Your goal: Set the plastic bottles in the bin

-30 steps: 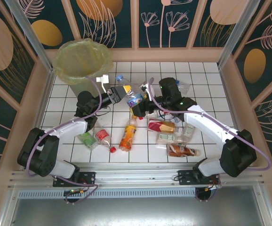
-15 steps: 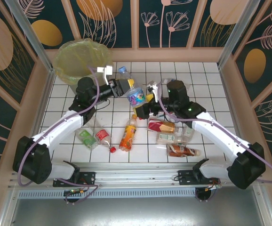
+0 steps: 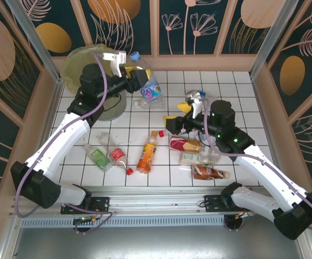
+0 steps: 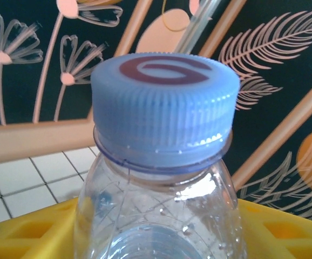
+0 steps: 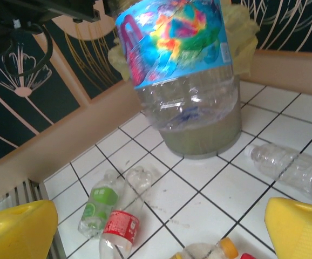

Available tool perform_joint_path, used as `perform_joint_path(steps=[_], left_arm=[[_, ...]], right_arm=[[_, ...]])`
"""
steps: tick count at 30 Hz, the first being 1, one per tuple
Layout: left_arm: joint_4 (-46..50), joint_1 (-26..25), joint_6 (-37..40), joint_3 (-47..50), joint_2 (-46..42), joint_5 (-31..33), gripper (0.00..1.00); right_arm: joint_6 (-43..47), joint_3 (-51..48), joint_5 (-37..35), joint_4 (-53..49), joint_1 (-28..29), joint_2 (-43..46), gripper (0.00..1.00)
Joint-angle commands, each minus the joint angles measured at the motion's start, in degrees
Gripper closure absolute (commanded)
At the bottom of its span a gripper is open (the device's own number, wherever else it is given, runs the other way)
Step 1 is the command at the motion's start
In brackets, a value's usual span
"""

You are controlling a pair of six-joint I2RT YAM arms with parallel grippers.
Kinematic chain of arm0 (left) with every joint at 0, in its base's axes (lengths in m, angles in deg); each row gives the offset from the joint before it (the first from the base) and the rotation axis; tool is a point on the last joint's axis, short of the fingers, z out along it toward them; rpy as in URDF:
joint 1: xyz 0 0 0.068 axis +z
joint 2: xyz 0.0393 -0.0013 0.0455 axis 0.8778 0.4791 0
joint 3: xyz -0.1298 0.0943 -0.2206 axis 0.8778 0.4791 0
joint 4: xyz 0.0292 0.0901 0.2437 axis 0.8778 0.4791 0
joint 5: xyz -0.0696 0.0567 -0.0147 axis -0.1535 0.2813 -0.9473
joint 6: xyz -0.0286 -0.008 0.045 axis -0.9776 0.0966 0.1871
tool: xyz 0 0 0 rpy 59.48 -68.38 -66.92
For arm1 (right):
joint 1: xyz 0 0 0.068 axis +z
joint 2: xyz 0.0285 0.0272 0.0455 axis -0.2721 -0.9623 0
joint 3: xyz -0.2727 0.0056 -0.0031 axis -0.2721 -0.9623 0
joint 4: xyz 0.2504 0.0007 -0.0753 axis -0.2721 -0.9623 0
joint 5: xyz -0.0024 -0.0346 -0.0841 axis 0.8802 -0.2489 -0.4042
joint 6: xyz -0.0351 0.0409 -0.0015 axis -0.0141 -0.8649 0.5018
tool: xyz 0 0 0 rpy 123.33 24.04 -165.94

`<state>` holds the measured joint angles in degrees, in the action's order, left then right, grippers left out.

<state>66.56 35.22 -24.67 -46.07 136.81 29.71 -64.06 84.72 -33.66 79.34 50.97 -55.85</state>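
**q:** so where's the bottle in this one, and what are the pincers doing?

**a:** left pincer [image 3: 138, 81] is clamped on a clear bottle [image 3: 149, 90] with a blue cap [image 3: 135, 55] and a rainbow-ish blue label. it's up in the air, upper left-centre of the overhead view. it hangs just right of the bin [image 3: 69, 65], close to the rim but not over the mouth as far as i can tell. on the left wrist cam the cap sits dead centre, with the yellow fingers [image 4: 29, 229] either side of the bottle's shoulder.

**q:** and the right one?

**a:** right pincer [image 3: 177, 122] is spread wide with nothing in it, hovering mid-frame over the tiled surface [image 3: 231, 91]. on its own cam the two yellow fingers sit in the bottom corners, well apart.

**q:** other bottles?

**a:** all lying on the surface. green-label one [image 3: 98, 157] and red-label one [image 3: 118, 156] are side by side lower left, and the orange one [image 3: 147, 154] is lower centre. there's a little pile of labelled bottles [image 3: 187, 144] under the right arm, and a clear one [image 3: 196, 99] just above that arm.
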Motion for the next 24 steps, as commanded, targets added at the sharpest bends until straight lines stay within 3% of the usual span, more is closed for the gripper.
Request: perform_joint_path(steps=[1, 12, 24], left_arm=[[8.75, 0.31, 6.4, -7.18, 1.93, 6.67, 0.38], [20.95, 2.73, 15.51, -24.45, 8.15, 24.41, 0.37], [23.76, 12.38, 20.83, -34.49, 16.54, 32.23, 0.38]], right_arm=[[-1.46, -0.81, -1.55, 3.83, -0.26, 2.17, 0.01], [-1.03, -1.42, -2.12, 5.99, -0.29, 2.95, 0.01], [-0.64, -1.82, -1.8, 4.95, -0.19, 1.76, 0.01]])
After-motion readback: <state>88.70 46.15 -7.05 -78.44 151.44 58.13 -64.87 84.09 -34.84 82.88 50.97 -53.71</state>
